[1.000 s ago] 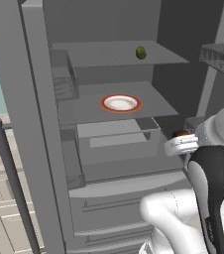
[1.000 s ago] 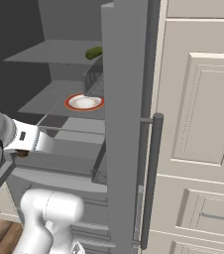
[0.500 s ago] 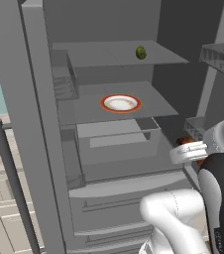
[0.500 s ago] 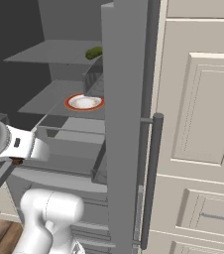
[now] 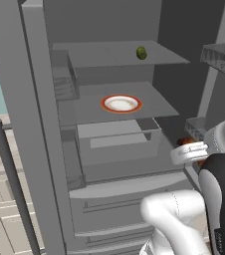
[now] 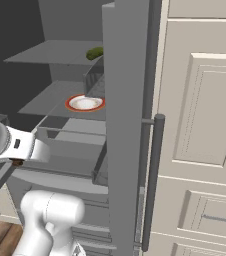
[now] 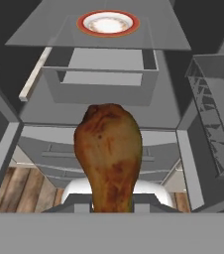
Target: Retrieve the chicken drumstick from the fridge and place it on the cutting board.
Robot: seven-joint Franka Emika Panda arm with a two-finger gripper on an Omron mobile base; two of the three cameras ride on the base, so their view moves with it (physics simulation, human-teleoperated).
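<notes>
Tool (image 5: pixel 188 147) pulled back, clenched on chicken drumstick (image 7: pixel 109 156); hand view shows grip.

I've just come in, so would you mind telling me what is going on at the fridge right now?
The robot arm's gripper is shut on the chicken drumstick, holding it in the air in front of the open fridge, clear of the shelves. Inside, a red-rimmed plate sits on the middle shelf and a small green fruit on the shelf above. The drumstick is not yet on any cutting board.
</notes>
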